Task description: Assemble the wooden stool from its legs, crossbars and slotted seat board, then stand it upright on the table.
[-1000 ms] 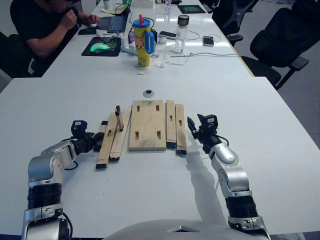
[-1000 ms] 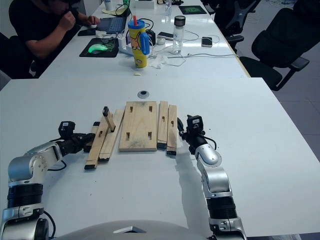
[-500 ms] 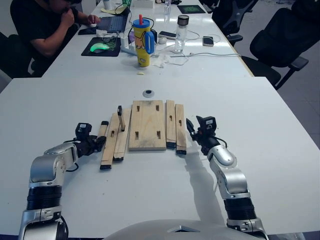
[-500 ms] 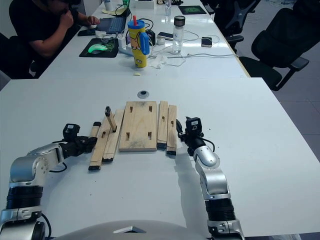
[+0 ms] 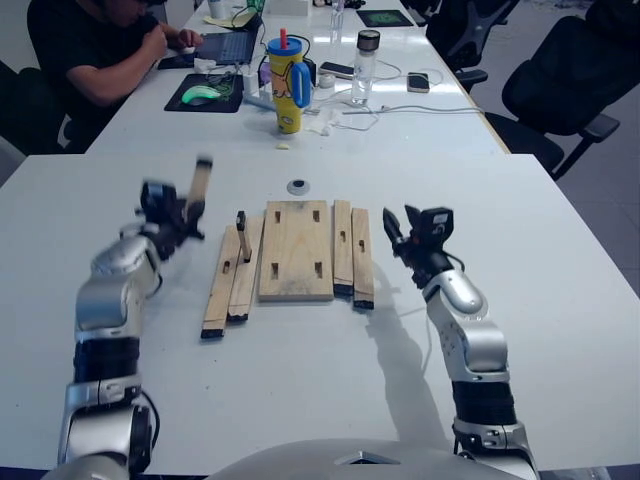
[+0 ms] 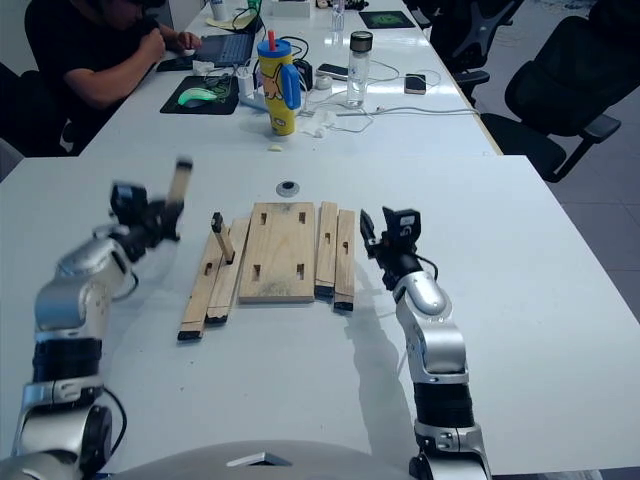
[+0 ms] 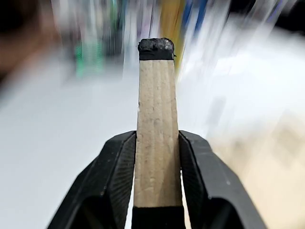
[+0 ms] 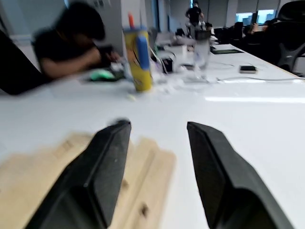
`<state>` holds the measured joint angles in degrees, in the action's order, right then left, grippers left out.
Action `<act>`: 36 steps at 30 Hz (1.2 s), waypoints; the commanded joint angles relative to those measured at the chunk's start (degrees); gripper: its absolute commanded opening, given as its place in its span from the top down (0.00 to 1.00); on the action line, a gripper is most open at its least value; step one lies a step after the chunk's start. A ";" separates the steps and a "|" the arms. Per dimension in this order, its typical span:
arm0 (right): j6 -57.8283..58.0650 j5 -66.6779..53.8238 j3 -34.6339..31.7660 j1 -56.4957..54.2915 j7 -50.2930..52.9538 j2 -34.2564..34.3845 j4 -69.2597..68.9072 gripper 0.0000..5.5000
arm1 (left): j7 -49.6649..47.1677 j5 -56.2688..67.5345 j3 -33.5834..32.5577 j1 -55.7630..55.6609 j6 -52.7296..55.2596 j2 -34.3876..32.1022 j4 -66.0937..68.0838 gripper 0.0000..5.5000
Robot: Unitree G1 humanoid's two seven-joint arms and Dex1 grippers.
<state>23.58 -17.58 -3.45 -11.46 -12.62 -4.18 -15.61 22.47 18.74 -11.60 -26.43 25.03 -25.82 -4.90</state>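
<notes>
The left tool (image 5: 184, 218) pinches a leg (image 5: 199, 180), held upright above the worktop (image 5: 500, 200), left of the seat board (image 5: 295, 250) lying flat. The wrist view shows the leg's black end cap. The right tool (image 8: 157, 128) hovers spread, just right of the board's neighbouring legs (image 5: 351, 250).

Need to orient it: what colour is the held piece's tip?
Black tip on light wooden piece; left wrist view shows it best.

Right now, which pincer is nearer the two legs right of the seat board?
Right. The right pincer is open beside the legs; the left pincer is raised left of the seat board, holding a short bar.
</notes>
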 commanded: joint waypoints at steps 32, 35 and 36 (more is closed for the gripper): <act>17.44 -53.22 -10.43 -7.83 10.87 2.38 -6.46 0.80 | 14.32 -6.40 23.54 -0.19 -5.50 3.11 -12.79 0.76; 16.79 -52.74 -10.21 -7.28 11.12 2.29 -6.32 0.87 | 14.19 -6.53 23.58 -0.44 -4.94 3.05 -12.60 0.76; 16.67 -52.44 -10.08 -7.23 11.09 2.10 -6.19 0.91 | 14.07 -6.68 23.55 -0.41 -4.76 2.99 -12.49 0.76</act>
<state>40.85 -70.61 -14.11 -19.07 -2.11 -1.44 -21.90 36.42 12.30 12.34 -26.53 19.46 -22.70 -17.36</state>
